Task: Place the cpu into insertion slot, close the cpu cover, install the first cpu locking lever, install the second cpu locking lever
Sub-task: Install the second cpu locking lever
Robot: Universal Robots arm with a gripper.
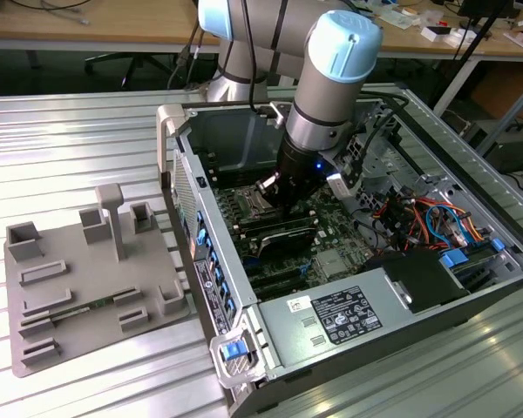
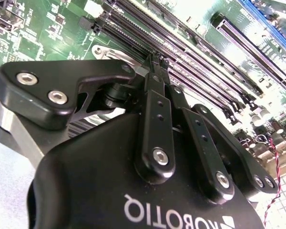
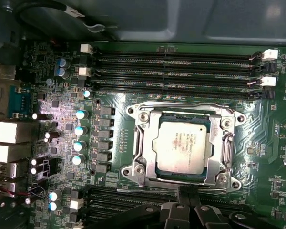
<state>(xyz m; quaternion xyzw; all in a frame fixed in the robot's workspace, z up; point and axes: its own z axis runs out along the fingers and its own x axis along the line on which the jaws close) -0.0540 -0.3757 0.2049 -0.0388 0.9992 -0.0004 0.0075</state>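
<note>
The cpu (image 3: pixel 181 145), a silver-grey square chip, lies flat in the insertion slot (image 3: pixel 133 169) on the green motherboard. The cpu cover (image 3: pixel 150 143), a silver frame, lies down around the chip's edges. A thin wire lever (image 3: pixel 181 106) runs flat along the slot's rim on the side away from my gripper. My gripper (image 3: pixel 187 194) is shut, and its black fingertips touch the slot's edge beside a row of memory slots. In the second wrist view the fingers (image 2: pixel 157 109) meet at a point with nothing visible between them. In the exterior view my gripper (image 1: pixel 275 190) is low inside the case.
Long black memory slots (image 3: pixel 176 71) flank the socket on two sides. Blue-topped capacitors (image 3: pixel 79 129) stand in a row beside it. The open computer case (image 1: pixel 235 348) walls me in, with orange and blue cables (image 1: pixel 427 218) at the exterior view's right. A grey fixture plate (image 1: pixel 87 287) lies outside the case.
</note>
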